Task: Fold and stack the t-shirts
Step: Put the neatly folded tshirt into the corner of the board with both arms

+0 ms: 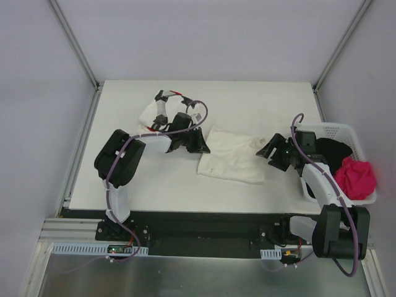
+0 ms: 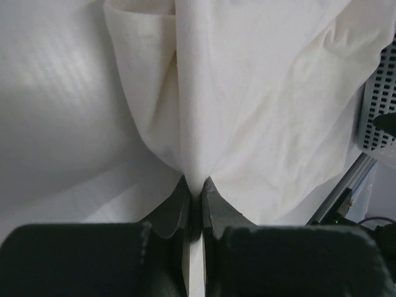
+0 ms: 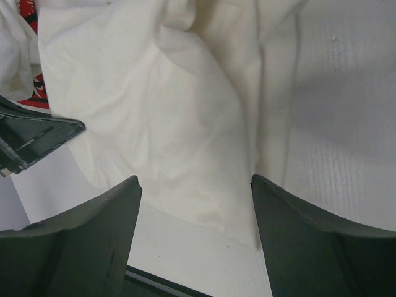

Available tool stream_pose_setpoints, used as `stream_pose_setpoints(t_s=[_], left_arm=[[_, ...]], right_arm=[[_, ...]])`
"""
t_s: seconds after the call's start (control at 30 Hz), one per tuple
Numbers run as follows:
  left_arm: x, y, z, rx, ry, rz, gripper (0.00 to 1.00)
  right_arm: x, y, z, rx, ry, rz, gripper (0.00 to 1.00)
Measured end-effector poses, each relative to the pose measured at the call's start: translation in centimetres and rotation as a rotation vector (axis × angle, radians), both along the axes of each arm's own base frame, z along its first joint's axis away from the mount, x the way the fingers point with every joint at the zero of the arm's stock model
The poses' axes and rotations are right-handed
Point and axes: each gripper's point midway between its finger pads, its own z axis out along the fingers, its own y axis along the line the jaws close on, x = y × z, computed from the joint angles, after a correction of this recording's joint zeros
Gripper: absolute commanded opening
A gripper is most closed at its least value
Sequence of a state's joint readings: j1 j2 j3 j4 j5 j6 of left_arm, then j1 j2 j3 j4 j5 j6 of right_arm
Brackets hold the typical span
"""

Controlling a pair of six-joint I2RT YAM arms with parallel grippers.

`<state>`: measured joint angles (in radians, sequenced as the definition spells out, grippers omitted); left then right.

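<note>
Worktop [image 1: 247, 99]: white and flat; carries both t-shirts. All clock directions below are read in the top view.

Basket [image 1: 337, 129]: white perforated plastic, at the 3 o'clock edge of the worktop. It holds a black cloth [image 1: 337, 153] and a pink cloth [image 1: 356, 177].

Cream t-shirt [image 1: 234, 158]: lies roughly folded into a rectangle, just to 4 o'clock of the worktop centre, between the two arms.

Cream t-shirt, handling: judged soft, light and limp. It will sag and drape from any single grip and will slide easily on the smooth surface. Not fragile.

Cream t-shirt, where to grip: at hems or corners. One pinch at each side edge should keep the cloth spread for a fold.

Star-print t-shirt [image 1: 151, 113]: bunched at 10 o'clock, behind the left arm, well apart from the basket. Judged equally soft; it needs spreading before any fold.

Left end effector [image 2: 197, 185]: jaws fully closed, pinching a raised ridge of the cream t-shirt at its 9 o'clock edge. The cloth fans upward from the pinch in the left wrist view.

Right end effector [image 3: 195, 178]: jaws wide apart, holding nothing, poised over the 3 o'clock edge of the cream t-shirt. Whether it touches the cloth cannot be told.

Risk: a thin pinch may slip, or may catch only one layer.
</note>
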<state>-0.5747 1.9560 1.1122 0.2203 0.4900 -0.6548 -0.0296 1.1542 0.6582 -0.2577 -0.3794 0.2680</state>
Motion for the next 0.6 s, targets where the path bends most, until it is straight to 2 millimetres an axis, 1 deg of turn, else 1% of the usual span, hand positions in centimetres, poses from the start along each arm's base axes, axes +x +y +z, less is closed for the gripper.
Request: stream_pose_setpoints(t_s=[0.13,0.2,0.3,0.43,0.6], left_arm=[[1.7,3.1,1.6,0.001,-0.037,0.088,0.0],[2.3,4.1,2.2,0.005,-0.059,0.117,0.0],[2.2,4.7,2.5,0.01,-0.071,0.129,0.0],[1.6,5.0,2.0,0.019,-0.06,0.128,0.0],[1.6,5.0,1.9,0.019,-0.058,0.128,0.0]], right_arm=[[0.0,0.0,0.0,0.0,0.001,0.0,0.75],[0.0,0.0,-0.1,0.0,0.003,0.001,0.75],[0.0,0.0,-0.2,-0.001,0.009,0.001,0.75],[0.0,0.0,-0.8,0.002,0.029,0.0,0.75],[0.4,0.3,-2.4,0.0,0.072,0.005,0.75]])
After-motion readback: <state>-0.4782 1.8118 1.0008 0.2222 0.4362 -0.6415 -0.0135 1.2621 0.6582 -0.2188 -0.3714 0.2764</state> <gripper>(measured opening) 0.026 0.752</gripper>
